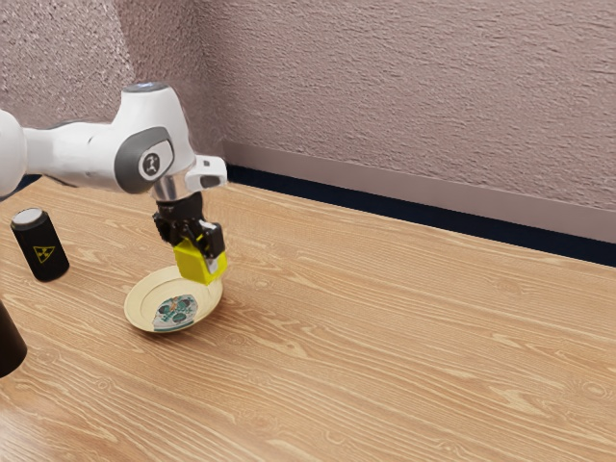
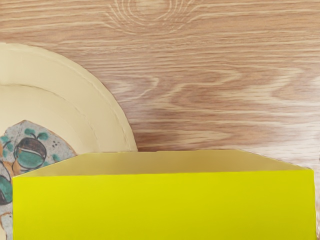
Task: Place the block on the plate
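End effector [image 1: 200,256] is holding the yellow block [image 1: 195,268], fingers pressing from two sides. The plate [image 1: 140,297] is serving as landmark here. From where I'm standing, the block is hanging over the plate's rim, on the side toward the exterior view's right, and it is looking slightly tilted. The wrist view is showing the block's near face and a duller upper face, with the block's outline crossing the plate's rim: part of it is covering the plate, the rest is extending past the rim over bare wood.

Plate is lying face up on the worktop [image 1: 385,356], pale cream, with a grey patch [image 1: 175,312] in its middle carrying teal fruit-like shapes and bits of orange. The black can [image 1: 40,252] is standing apart from the plate, toward the exterior view's left, showing a grey top and a yellow warning triangle. A dark rounded thing [image 1: 8,345] is sitting farther out on that same side of the plate, the exterior view's edge cutting it off. White arm [image 1: 144,144] is reaching in above the plate. Rough pinkish wall [image 1: 404,96] is rising behind the plate, a dark blue band [image 1: 385,214] running along below it.
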`<act>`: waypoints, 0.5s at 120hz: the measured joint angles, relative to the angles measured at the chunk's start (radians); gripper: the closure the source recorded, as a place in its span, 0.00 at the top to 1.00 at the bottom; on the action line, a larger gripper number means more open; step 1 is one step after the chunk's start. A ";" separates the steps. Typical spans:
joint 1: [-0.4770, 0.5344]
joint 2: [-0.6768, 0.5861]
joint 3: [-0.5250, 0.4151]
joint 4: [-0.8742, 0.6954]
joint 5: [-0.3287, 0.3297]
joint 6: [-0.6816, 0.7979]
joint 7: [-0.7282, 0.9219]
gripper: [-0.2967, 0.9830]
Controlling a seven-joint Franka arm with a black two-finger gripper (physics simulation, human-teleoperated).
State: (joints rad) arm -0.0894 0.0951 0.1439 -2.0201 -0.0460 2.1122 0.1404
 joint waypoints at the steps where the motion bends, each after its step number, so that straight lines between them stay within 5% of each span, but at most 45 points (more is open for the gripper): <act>1: 0.000 -0.005 0.005 -0.005 0.000 -0.002 0.000 0.53; 60: 0.132 0.062 0.060 -0.042 -0.038 0.010 0.049 0.53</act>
State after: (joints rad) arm 0.0425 0.1576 0.2039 -2.0617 -0.0841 2.1226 0.1894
